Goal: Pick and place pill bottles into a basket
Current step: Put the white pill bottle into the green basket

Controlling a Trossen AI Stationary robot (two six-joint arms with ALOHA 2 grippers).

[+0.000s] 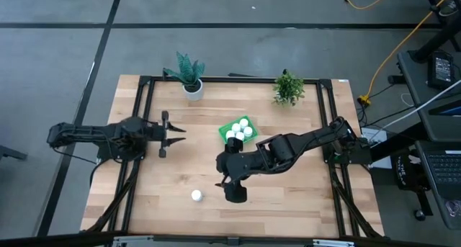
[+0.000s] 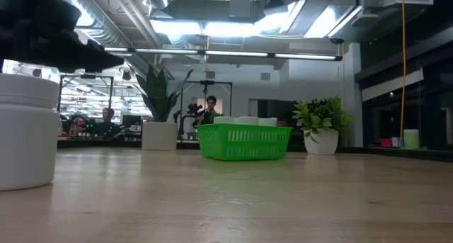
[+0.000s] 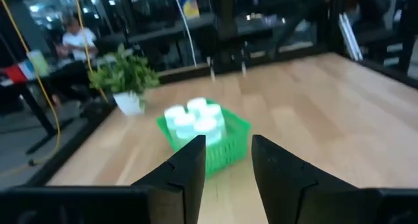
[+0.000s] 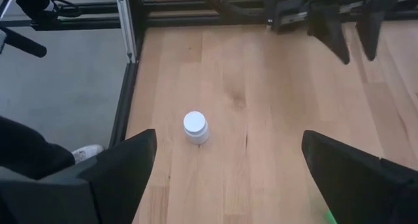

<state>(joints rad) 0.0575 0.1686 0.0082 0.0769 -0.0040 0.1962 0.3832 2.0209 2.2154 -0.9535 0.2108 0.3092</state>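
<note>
One white pill bottle (image 1: 197,196) stands upright on its base on the wooden table near the front edge; it also shows in the right wrist view (image 4: 196,127) and large at the left of the low view (image 2: 25,133). The green basket (image 1: 229,124) sits mid-table with several white bottles (image 1: 240,129) standing in it. My right gripper (image 1: 232,189) hovers open just right of the lone bottle, its fingers (image 4: 124,165) spread wide, touching nothing. My left gripper (image 1: 176,134) is open and empty left of the basket, pointing at the basket (image 3: 228,149).
A white pot with a spiky plant (image 1: 191,78) and a small leafy plant (image 1: 288,88) stand at the table's far edge. A black frame (image 1: 144,96) runs along the table's sides. Bare wood lies between the lone bottle and the basket.
</note>
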